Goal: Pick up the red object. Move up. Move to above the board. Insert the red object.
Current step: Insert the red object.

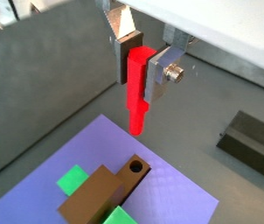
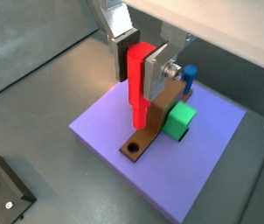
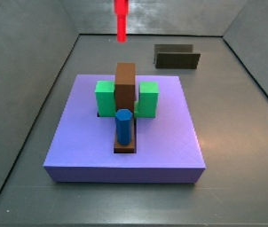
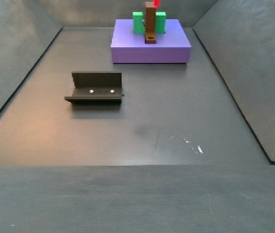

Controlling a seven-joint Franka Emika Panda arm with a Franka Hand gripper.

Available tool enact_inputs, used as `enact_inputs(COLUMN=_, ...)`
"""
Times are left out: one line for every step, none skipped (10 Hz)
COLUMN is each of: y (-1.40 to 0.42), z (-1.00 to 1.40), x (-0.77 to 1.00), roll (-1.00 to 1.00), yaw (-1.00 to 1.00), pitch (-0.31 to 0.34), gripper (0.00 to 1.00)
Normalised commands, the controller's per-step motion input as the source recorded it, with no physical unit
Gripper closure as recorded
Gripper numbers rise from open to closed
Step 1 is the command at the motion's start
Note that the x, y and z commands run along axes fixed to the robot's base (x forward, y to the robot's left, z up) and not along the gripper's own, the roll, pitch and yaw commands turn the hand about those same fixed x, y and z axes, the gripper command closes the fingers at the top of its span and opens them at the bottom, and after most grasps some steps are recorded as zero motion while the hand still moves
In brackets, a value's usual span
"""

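Note:
My gripper (image 1: 141,66) is shut on the red object (image 1: 135,101), a thin bright red peg held upright, its lower end hanging free below the fingers. Both wrist views show this grip (image 2: 142,66). The peg (image 2: 135,96) hangs in the air over the purple-blue board (image 2: 211,166), high above the end of the brown block (image 2: 146,140) that has a round hole (image 2: 134,149). In a side view only the peg (image 3: 121,19) shows, high over the board's (image 3: 83,142) far part; the gripper is cut off there.
The board bears green blocks (image 3: 105,97) beside the brown block (image 3: 126,89) and a blue peg (image 3: 123,126). The dark fixture (image 3: 177,57) stands on the grey floor apart from the board, also in the side view (image 4: 95,87). Sloping grey walls ring the floor.

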Motion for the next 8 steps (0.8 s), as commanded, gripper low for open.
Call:
enact_inputs(y=0.07, z=-0.64, x=-0.26, roll=0.00, yaw=-0.04, pitch=-0.307, gripper=1.00)
enact_inputs(y=0.00, z=-0.68, x=-0.23, roll=0.04, yaw=-0.06, pitch=-0.284, gripper=1.00)
enact_inputs(y=0.00, z=-0.65, x=0.09, roll=0.08, yaw=-0.15, pitch=-0.091, gripper=1.00)
enact_inputs(y=0.00, z=-0.55, x=0.35, roll=0.05, yaw=-0.23, pitch=0.033, gripper=1.00)
enact_inputs(y=0.00, z=-0.38, x=0.39, roll=0.03, yaw=-0.24, pitch=0.089, gripper=1.00)
enact_inputs(y=0.00, z=-0.10, x=0.41, roll=0.01, yaw=-0.05, pitch=0.093, gripper=1.00)
enact_inputs(y=0.00, z=-0.04, x=0.42, roll=0.00, yaw=0.00, pitch=0.084, gripper=1.00)
enact_inputs(y=0.00, z=-0.15, x=0.26, roll=0.02, yaw=0.00, pitch=0.039, gripper=1.00)
